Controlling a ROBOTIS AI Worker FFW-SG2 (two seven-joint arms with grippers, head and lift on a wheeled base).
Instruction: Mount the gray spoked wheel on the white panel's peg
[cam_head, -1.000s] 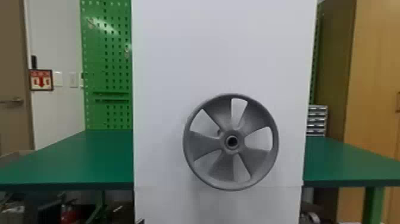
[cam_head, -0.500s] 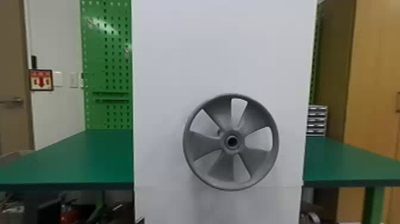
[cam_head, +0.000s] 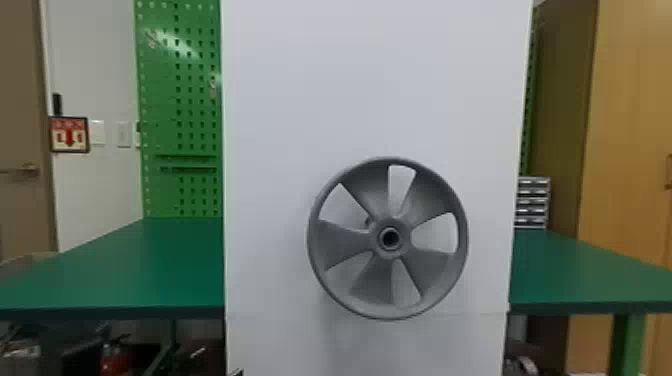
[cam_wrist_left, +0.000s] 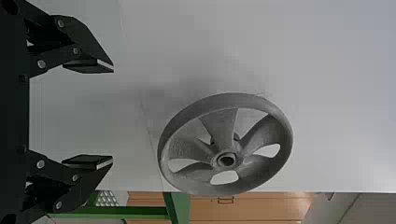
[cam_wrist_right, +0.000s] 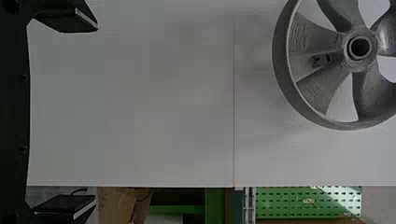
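Held by neither gripper, the gray spoked wheel (cam_head: 350, 240) hangs upright at the white panel (cam_head: 300, 100), right of its middle, with its hub facing out. The peg is hidden by the wheel. A small dark tip at the head view's bottom edge seems to be my left gripper (cam_head: 236, 372). In the left wrist view my left gripper (cam_wrist_left: 112, 114) is open, nothing between its fingers, apart from the wheel (cam_wrist_left: 224, 123). My right gripper (cam_wrist_right: 97, 114) also stands wide open and holds nothing, with the wheel (cam_wrist_right: 303, 42) clear of it.
Green tabletops (cam_head: 150, 270) extend on both sides behind the panel. A green pegboard (cam_head: 180, 100) stands at the back left. At the right are a small drawer unit (cam_head: 533, 202) and a wooden cabinet (cam_head: 625, 125). Both panel side edges are exposed.
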